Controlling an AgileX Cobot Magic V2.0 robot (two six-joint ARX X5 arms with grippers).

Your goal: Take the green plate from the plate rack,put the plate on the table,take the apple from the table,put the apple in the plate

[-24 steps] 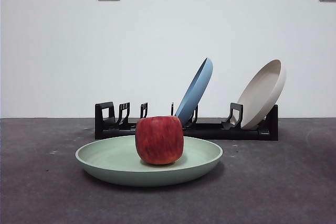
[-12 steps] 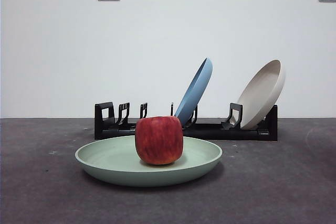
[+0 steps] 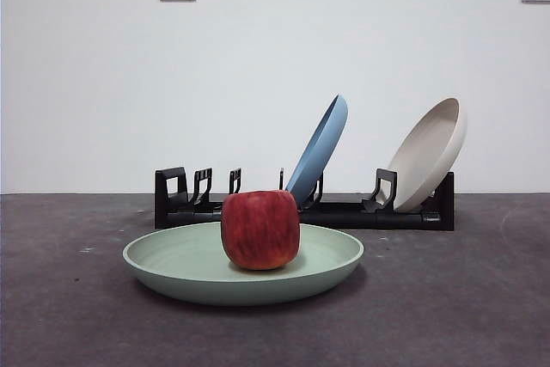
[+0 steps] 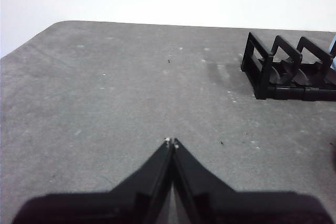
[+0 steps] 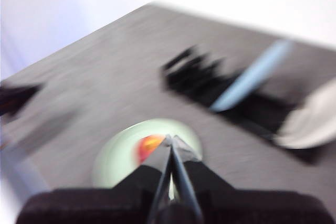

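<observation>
The green plate (image 3: 243, 267) lies flat on the dark grey table (image 3: 447, 307), in front of the black plate rack (image 3: 344, 210). The red apple (image 3: 260, 229) sits upright in the middle of the plate. In the blurred right wrist view, my right gripper (image 5: 170, 139) is shut and empty, well above and away from the plate (image 5: 116, 156) and apple (image 5: 149, 146). My left gripper (image 4: 171, 141) is shut and empty over bare table (image 4: 105, 93), with the rack's end (image 4: 286, 69) off to one side. Neither gripper shows in the front view.
A blue plate (image 3: 320, 148) and a beige plate (image 3: 430, 154) lean in the rack's slots; they also show in the right wrist view as the blue plate (image 5: 252, 76) and the beige plate (image 5: 311, 115). A white wall with two sockets stands behind the table.
The plate, apple and rack have not moved in the front view. The right wrist view is motion-blurred, so that arm is moving.
</observation>
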